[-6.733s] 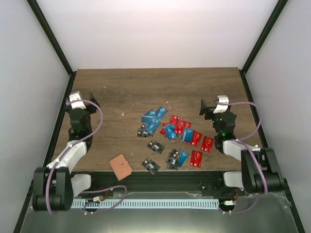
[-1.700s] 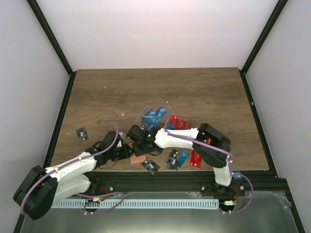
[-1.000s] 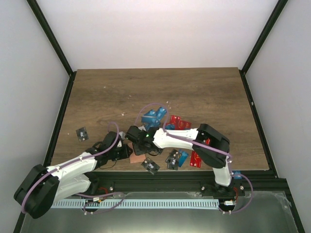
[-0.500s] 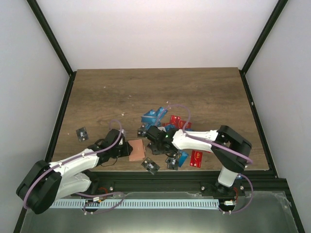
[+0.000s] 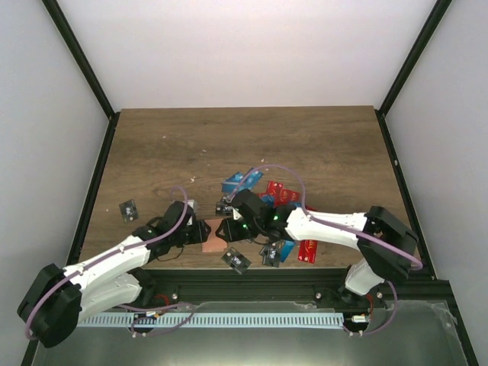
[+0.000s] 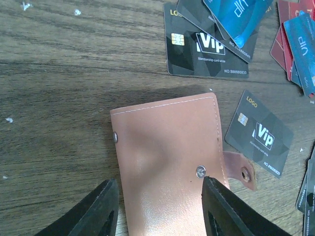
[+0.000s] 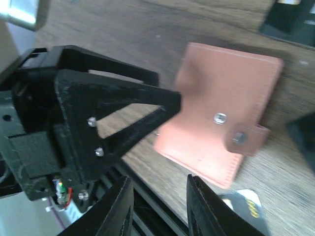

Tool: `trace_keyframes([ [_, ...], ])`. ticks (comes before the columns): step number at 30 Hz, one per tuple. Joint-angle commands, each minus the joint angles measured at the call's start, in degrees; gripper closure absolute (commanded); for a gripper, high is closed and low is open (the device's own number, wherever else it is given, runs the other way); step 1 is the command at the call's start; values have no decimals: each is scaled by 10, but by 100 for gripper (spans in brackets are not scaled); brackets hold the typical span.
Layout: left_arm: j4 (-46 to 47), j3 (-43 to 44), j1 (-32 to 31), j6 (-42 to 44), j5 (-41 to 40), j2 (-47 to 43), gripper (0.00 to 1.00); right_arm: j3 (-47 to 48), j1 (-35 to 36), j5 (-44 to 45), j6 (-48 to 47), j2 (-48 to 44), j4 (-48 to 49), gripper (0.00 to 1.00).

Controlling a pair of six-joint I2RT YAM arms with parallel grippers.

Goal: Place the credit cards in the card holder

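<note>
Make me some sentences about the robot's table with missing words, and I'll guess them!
The black card next to the card holder says ___ in big white letters.
The left gripper is over the card holder with its jaws ___.
In the top view, one lone black card lies far to the ___ of the card pile.
Missing words: Vip; open; left.
</note>
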Motion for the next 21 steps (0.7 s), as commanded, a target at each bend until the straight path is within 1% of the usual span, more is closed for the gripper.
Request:
trace_keyframes([
  [1,-8,-10,-7,-17,-21,-11,53,12,4,-88,-1,42,80,68],
  [6,3,-19,-8,-14,-18,-4,59,59,18,-92,3,100,77,69],
  [8,7,-23,-8,-14,-17,-4,60,71,20,-75,9,117,61,70],
  [10,12,-29,-8,-14,-19,-4,60,74,20,-38,16,126,38,70],
  [16,22,-32,-8,-9,-23,19,62,72,16,53,17,117,-17,70],
  [21,27,-31,-8,-8,-26,28,64,59,-1,78,17,108,-38,70],
])
